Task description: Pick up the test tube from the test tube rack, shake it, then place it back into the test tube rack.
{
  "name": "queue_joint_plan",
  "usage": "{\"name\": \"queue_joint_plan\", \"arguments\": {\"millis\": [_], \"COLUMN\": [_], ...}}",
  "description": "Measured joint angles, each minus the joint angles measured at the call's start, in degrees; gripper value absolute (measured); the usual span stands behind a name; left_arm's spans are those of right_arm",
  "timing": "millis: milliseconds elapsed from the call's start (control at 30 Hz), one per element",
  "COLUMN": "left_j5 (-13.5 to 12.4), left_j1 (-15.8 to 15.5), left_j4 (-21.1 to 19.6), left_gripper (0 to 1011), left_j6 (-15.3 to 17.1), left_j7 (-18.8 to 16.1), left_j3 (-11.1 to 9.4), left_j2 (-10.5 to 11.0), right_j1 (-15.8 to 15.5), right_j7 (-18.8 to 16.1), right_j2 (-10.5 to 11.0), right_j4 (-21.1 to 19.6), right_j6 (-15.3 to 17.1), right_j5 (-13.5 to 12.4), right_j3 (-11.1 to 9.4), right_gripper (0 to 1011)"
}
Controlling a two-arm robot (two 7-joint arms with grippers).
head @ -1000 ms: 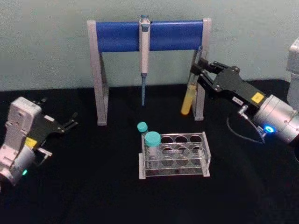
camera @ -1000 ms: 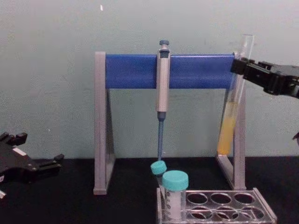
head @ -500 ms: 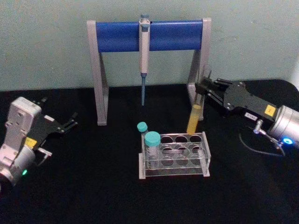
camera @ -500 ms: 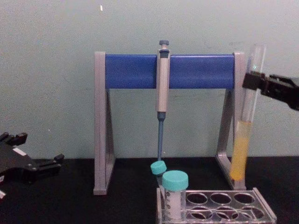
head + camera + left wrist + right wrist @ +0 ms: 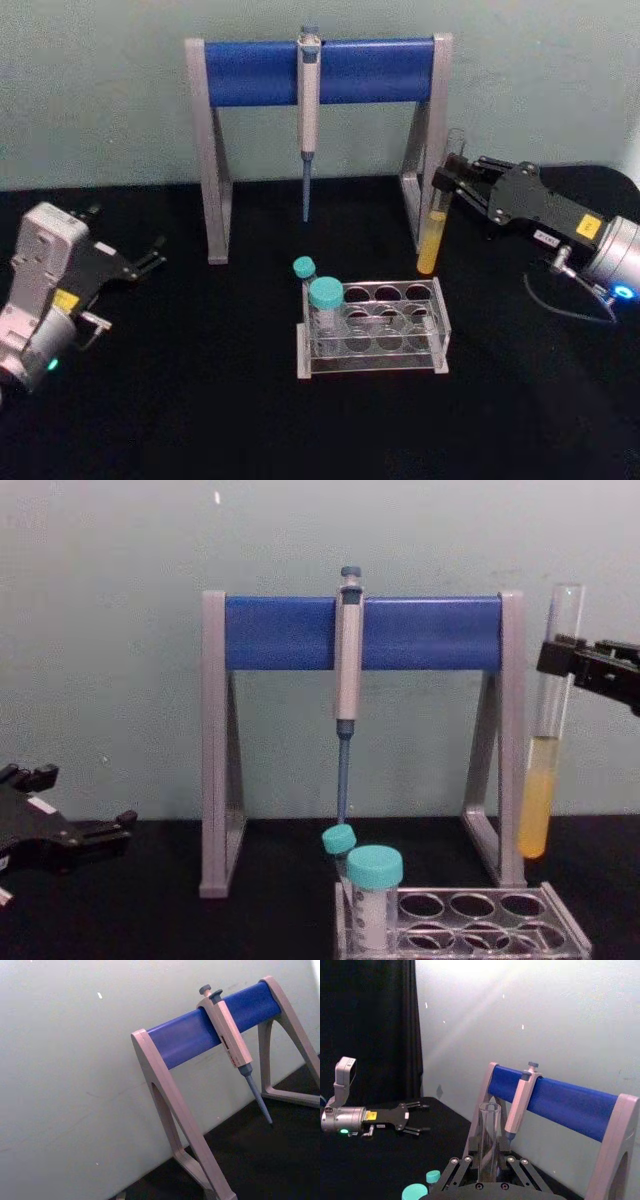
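Note:
The test tube (image 5: 436, 215) is a long clear glass tube with yellow liquid in its lower part. It hangs upright in the air, just right of the stand's right leg and behind the rack's far right corner. My right gripper (image 5: 450, 185) is shut on the test tube (image 5: 552, 730) near its upper part, as the chest view (image 5: 562, 660) and right wrist view (image 5: 488, 1172) also show. The test tube rack (image 5: 372, 368) is low and clear and sits at centre table, its top plate (image 5: 560, 932) with round holes. My left gripper (image 5: 152, 260) rests open at the far left.
A grey-and-blue pipette stand (image 5: 318, 72) stands at the back with a pipette (image 5: 309, 120) hanging from it. Two teal-capped vials (image 5: 325, 296) sit at the rack's left end. Black table surface lies free in front of and beside the rack.
The right gripper has carried the test tube a little to the right and down from beside the stand's right leg. The tube went from tilted to upright. The left arm has stayed still.

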State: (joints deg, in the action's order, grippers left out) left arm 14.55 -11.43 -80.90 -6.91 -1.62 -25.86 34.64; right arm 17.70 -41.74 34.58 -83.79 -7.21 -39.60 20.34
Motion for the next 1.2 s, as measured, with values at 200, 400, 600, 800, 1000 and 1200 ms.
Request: {"name": "queue_joint_plan", "arguments": {"millis": [200, 400, 600, 800, 1000, 1200], "left_j5": [0.0, 0.0, 0.0, 0.0, 0.0, 0.0], "left_j1": [0.0, 0.0, 0.0, 0.0, 0.0, 0.0], "left_j4": [0.0, 0.0, 0.0, 0.0, 0.0, 0.0], "left_gripper": [1001, 1001, 1001, 1002, 1001, 1001], "left_j6": [0.0, 0.0, 0.0, 0.0, 0.0, 0.0], "left_j7": [0.0, 0.0, 0.0, 0.0, 0.0, 0.0], "left_j3": [0.0, 0.0, 0.0, 0.0, 0.0, 0.0], "left_j2": [0.0, 0.0, 0.0, 0.0, 0.0, 0.0], "right_j1": [0.2, 0.7, 1.0, 1.3, 1.5, 1.7], "right_j7": [0.0, -0.2, -0.6, -0.9, -1.2, -1.2], "right_j2": [-0.2, -0.5, -0.8, -1.1, -1.4, -1.7], "right_j4": [0.2, 0.6, 0.8, 1.1, 1.4, 1.8], "right_j6": [-0.1, -0.3, -0.6, -0.7, -0.8, -0.9], "right_j5": [0.0, 0.1, 0.1, 0.2, 0.2, 0.2], "right_j3": [0.4, 0.8, 1.3, 1.8, 2.2, 2.6], "right_gripper": [228, 228, 228, 228, 229, 228]}}
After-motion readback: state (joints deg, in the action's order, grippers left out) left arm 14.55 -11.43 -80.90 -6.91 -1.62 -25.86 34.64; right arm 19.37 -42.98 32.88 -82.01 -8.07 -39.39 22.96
